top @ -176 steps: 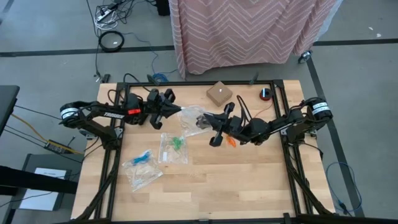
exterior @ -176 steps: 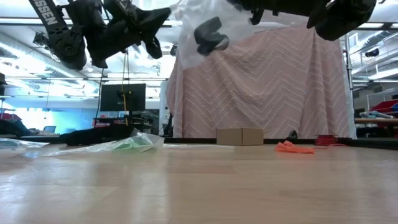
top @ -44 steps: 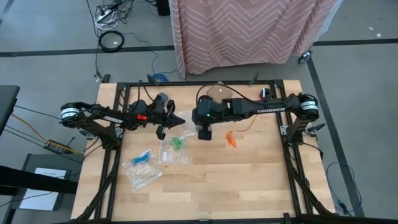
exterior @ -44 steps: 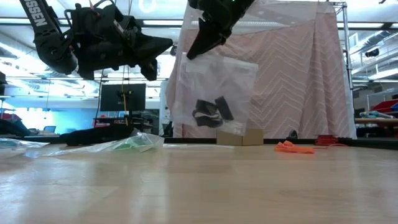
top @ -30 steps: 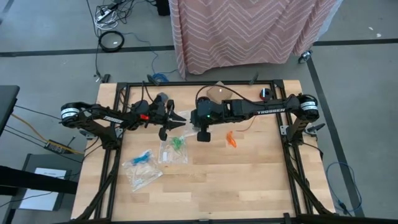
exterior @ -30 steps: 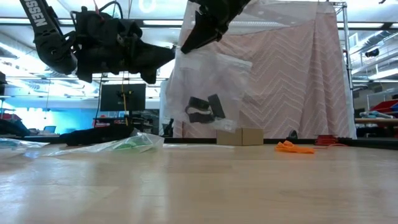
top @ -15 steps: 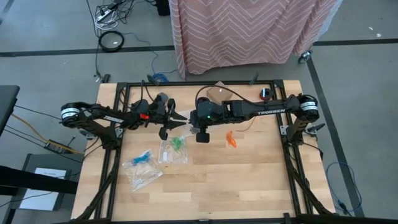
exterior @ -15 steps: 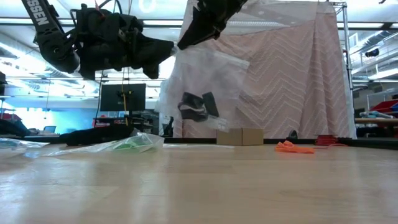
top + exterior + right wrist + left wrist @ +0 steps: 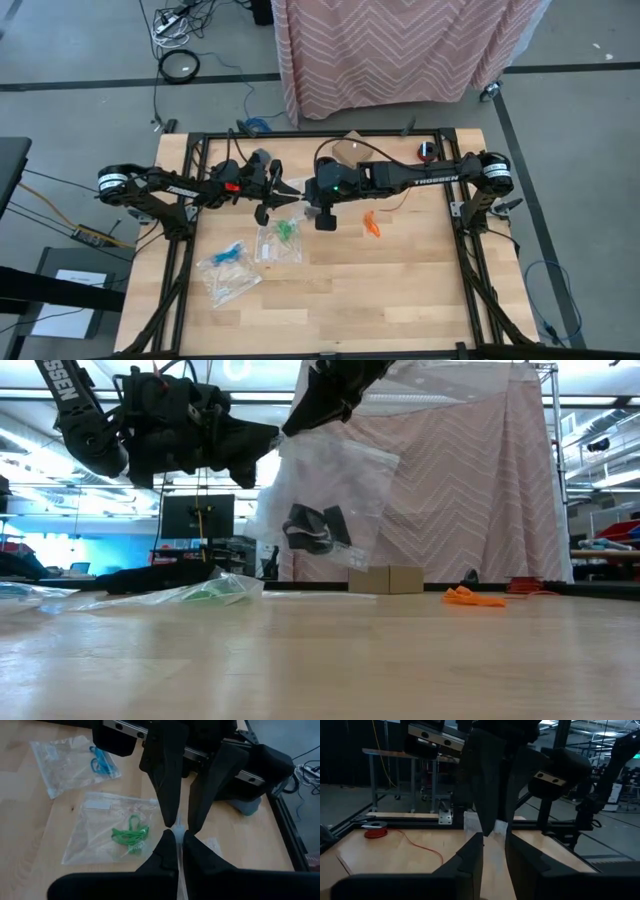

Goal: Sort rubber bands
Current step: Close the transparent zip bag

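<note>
Right gripper [image 9: 290, 428], fingers pressed together, is pinching the top edge of a clear bag [image 9: 335, 490] holding black bands [image 9: 312, 526], hanging above table centre. Left gripper [image 9: 268, 440], at its 9 o'clock, is reaching the same edge; its grip cannot be told. Orange bands [image 9: 371, 224] are lying at 3 o'clock on the table [image 9: 400, 290].

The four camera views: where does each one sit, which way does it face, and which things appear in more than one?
High view: above the table, facing straight down; both arms meet mid-table, left gripper, right gripper.
Low view: at table-top height, facing the room; both grippers overhead, a clear bag with black rubber bands hanging.
Left wrist view: faces the right gripper across the table.
Right wrist view: faces down on the bag with green bands.
Shared: that green bag shows in the high, low and right wrist views.
</note>
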